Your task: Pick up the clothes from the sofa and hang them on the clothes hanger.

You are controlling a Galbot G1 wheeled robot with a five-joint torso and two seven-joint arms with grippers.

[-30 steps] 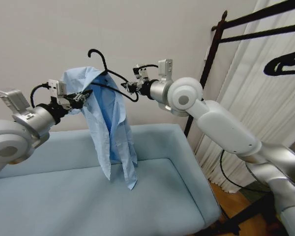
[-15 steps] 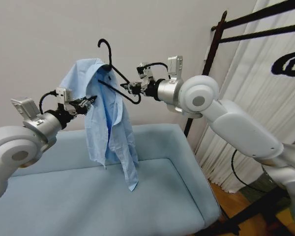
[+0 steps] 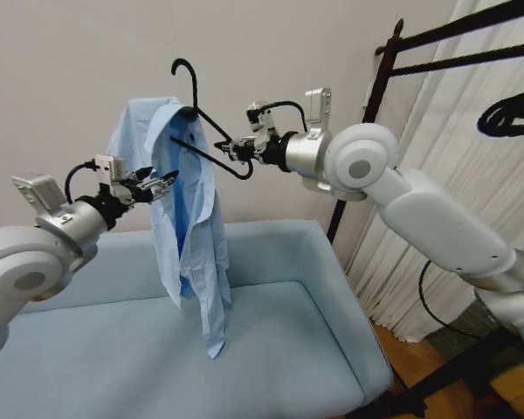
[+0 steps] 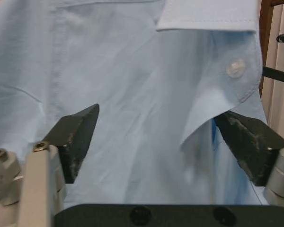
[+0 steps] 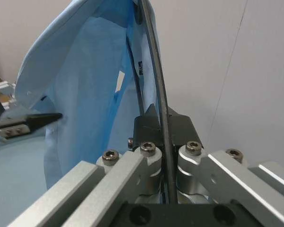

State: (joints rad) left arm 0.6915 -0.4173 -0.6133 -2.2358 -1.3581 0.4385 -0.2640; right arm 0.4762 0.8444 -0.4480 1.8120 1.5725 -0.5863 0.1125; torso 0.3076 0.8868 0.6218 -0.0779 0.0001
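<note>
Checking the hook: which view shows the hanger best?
Head view: the hanger, hook included, shirt draped on it, right end effector gripping its wire. Right wrist view: that wire, close up. Left wrist view: shirt before the open left end effector.

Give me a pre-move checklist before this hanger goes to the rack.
1. Grip: right hand shut on hanger: ok.
2. Seating: shirt drapes over the hanger's far shoulder only, and the arm nearer the right hand is bare: not ok.
3. Release: left hand has its fingers open, with fabric right in front of them. Contact: cannot tell.
4. Hook bare and pointing up: ok.
5. Shirt hem clear of sofa: cannot tell from the head view.
</note>
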